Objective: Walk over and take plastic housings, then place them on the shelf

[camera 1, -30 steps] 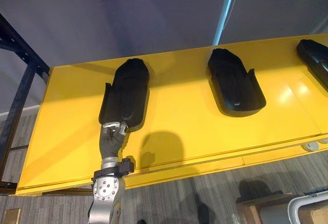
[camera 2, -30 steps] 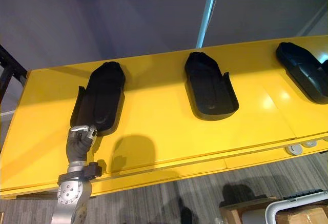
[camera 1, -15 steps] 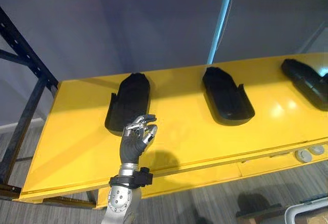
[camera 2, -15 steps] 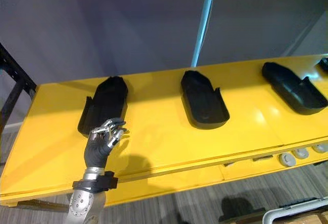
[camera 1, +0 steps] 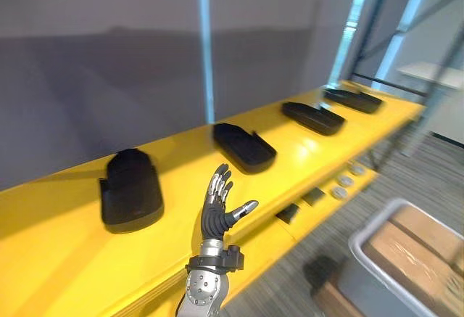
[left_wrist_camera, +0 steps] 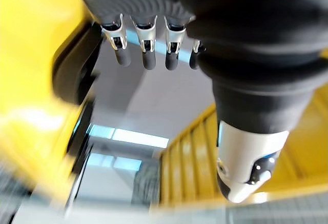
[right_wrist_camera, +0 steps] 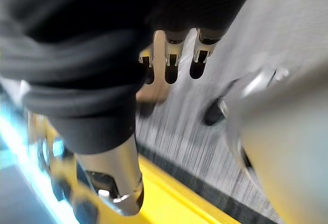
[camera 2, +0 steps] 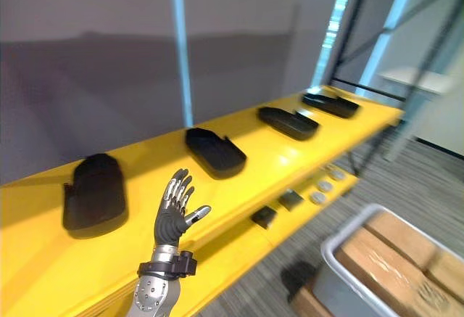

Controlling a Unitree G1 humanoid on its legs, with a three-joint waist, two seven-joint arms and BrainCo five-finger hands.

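Along the yellow shelf four black housings lie in a row, well apart from one another. The nearest housing comes first, then the second housing and the third housing. The far housing lies near the shelf's far end and is too small to read in shape. Neither hand holds one.

The left hand is raised before the shelf's front edge, fingers straight and spread, thumb out, touching nothing. In its wrist view the fingers point past a dark blurred shape that may be a housing.

The right hand hangs over the striped grey floor, its fingers loose and uncurled, grasping nothing. A pale blur beside it cannot be made out.

Below the shelf's front edge a lower ledge carries small discs and dark blocks. A grey bin stands on the floor, cut off at the corner, with brown boxes inside.
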